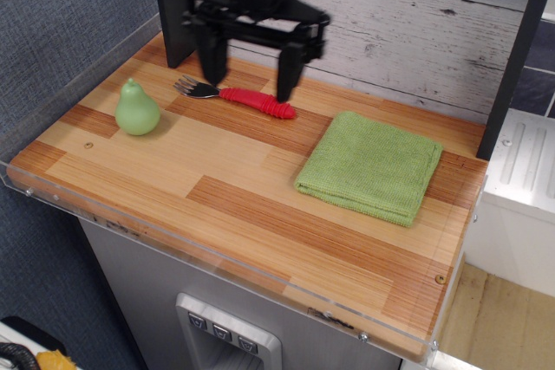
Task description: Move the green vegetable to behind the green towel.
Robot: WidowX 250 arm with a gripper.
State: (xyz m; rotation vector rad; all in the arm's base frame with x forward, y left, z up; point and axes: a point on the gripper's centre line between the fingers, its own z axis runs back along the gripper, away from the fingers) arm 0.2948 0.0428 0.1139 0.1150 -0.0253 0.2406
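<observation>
Presently the pincer hangs spread above the red-handled fork at upper centre, the green vegetable sitting at left, far from the green towel; descending here risks striking the fork.

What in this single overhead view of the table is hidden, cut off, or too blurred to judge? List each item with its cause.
1. Arm above the claw: cut off by the top edge.
2. Fork: part of its red handle sits behind the claw's right finger.
3. Claw fingertips: motion blur; their height above the table is unclear.
4. Far side of the green vegetable: faces away from the camera.
5. Underside of the green towel: covered by its own folds.
</observation>
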